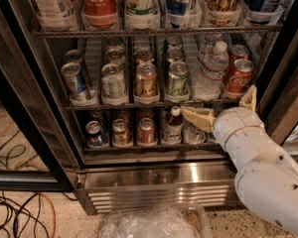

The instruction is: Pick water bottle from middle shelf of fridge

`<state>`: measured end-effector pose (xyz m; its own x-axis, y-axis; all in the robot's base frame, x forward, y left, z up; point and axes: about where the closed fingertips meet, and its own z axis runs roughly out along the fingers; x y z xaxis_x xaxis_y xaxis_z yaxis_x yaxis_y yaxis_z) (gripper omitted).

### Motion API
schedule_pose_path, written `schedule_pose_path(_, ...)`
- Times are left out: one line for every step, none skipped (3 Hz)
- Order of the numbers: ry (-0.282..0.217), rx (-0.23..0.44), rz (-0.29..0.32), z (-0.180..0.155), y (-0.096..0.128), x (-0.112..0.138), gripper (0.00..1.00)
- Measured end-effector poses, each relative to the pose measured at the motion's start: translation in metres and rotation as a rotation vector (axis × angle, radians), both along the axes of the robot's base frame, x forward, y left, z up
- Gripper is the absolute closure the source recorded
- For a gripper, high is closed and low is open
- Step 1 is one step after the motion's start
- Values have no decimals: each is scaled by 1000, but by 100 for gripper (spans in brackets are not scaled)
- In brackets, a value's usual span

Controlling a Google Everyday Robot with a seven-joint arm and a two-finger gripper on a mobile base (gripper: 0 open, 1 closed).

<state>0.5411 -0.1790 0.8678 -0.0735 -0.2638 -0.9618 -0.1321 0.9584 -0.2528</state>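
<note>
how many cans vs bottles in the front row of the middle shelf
cans: 5
water bottle: 1
total: 6
gripper: open, just below the middle shelf, under the water bottle
</note>
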Motion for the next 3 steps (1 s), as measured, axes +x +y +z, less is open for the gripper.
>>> schedule_pose_path(-59,24,-3,-15,0,4,0)
schedule_pose_path(-97,127,26,-25,4,1,0)
schedule_pose_path(-97,192,38,-21,8,1,0)
